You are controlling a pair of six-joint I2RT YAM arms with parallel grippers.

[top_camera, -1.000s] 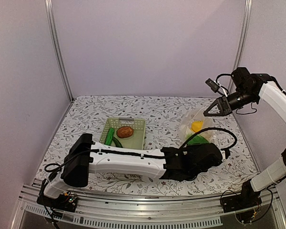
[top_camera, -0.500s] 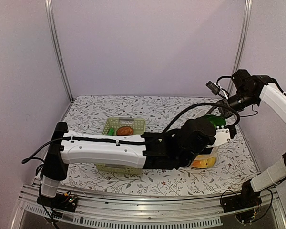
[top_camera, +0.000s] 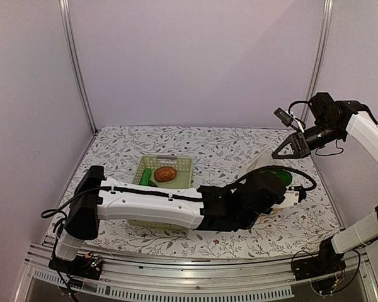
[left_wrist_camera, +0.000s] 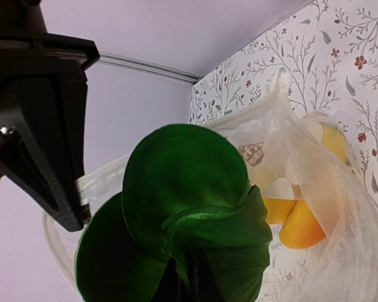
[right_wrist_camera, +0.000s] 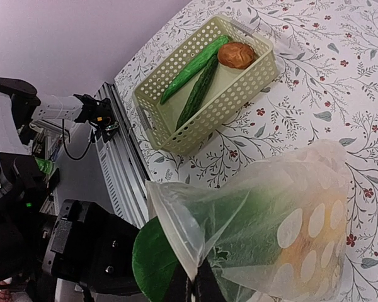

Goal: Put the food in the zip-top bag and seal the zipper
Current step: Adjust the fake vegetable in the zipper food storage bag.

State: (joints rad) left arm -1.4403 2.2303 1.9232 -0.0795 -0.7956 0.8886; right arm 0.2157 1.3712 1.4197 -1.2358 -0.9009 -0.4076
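Top external view, from the left: the pale green basket (top_camera: 183, 158) sits well to the left of the left gripper (left_wrist_camera: 183, 284), with two green cucumbers (right_wrist_camera: 198, 78) and a reddish-brown piece (top_camera: 165, 173) inside it, so part of the food is not yet bagged. The left gripper is closed tight on a green leafy vegetable (left_wrist_camera: 186, 204), which it holds at the mouth of the zip-top bag (right_wrist_camera: 283, 207). Yellow and orange food (left_wrist_camera: 301, 228) lies in the bag just beyond and below the gripper. Farther right, the right gripper (top_camera: 287, 147) is pinched shut on the bag's rim, by the zipper (right_wrist_camera: 165, 215), and lifts the mouth off the worktop (top_camera: 208, 148).

The main risk is the broad leaf catching on the rim. The mouth looks clearly wider than the vegetable, but a push could fold the plastic inward or drag the thin film out of the right gripper's small pinch. If that grip slips, the bag would slump and the yellow pieces could roll out. Letting go too early could leave the vegetable perched across the zipper, which would then not seal.
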